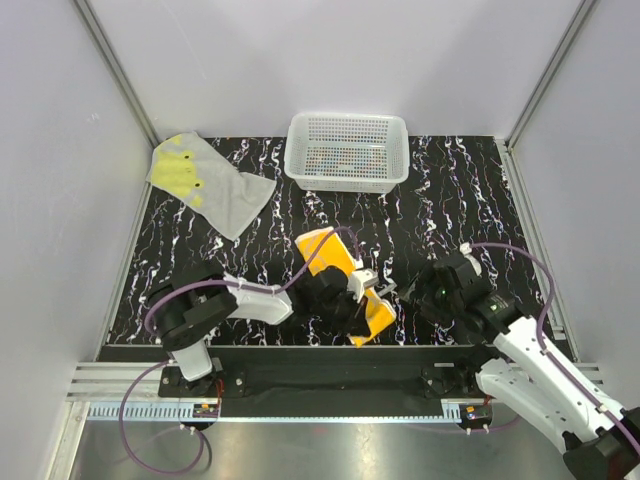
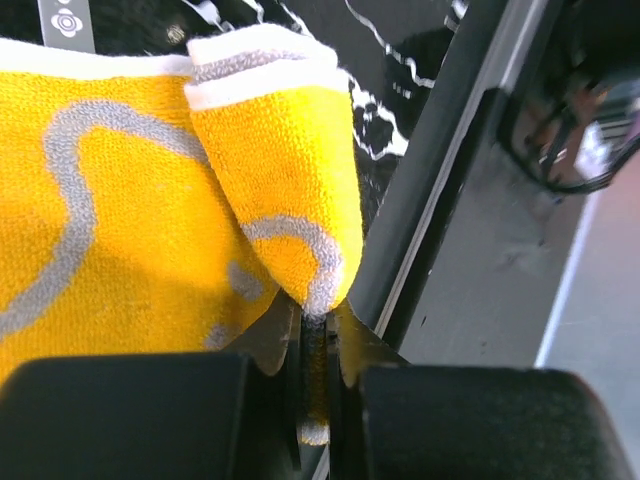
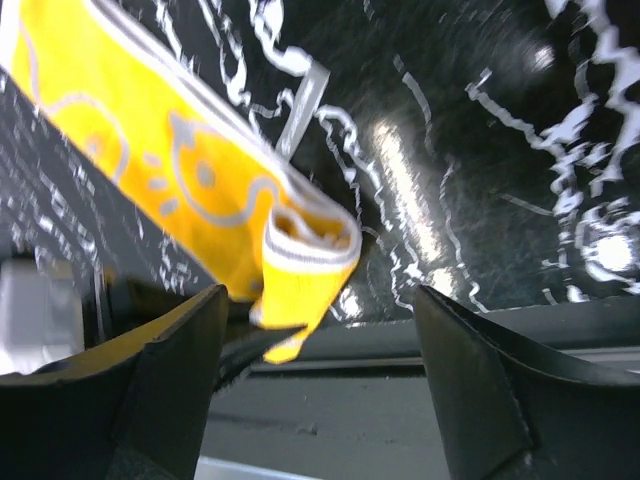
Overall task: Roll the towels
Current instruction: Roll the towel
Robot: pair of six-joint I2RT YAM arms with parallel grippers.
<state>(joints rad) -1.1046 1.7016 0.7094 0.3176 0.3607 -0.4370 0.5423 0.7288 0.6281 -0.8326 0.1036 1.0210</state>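
The yellow towel (image 1: 340, 268) with white marks lies near the table's front edge, its near end curled over. My left gripper (image 1: 352, 303) is shut on a corner of that curled end; the left wrist view shows the corner of the towel (image 2: 280, 170) pinched between the jaws of the left gripper (image 2: 315, 322). My right gripper (image 1: 425, 290) is open and empty just right of the towel; in the right wrist view the towel's curled end (image 3: 305, 250) hangs ahead of the right gripper (image 3: 320, 315), apart from the fingers. The grey towel (image 1: 205, 182) with yellow-green blotches lies flat at the far left.
A white perforated basket (image 1: 347, 150) stands at the back middle. The table's front edge and black rail (image 2: 440, 200) run right beside the held towel end. Grey walls close in the left, back and right sides.
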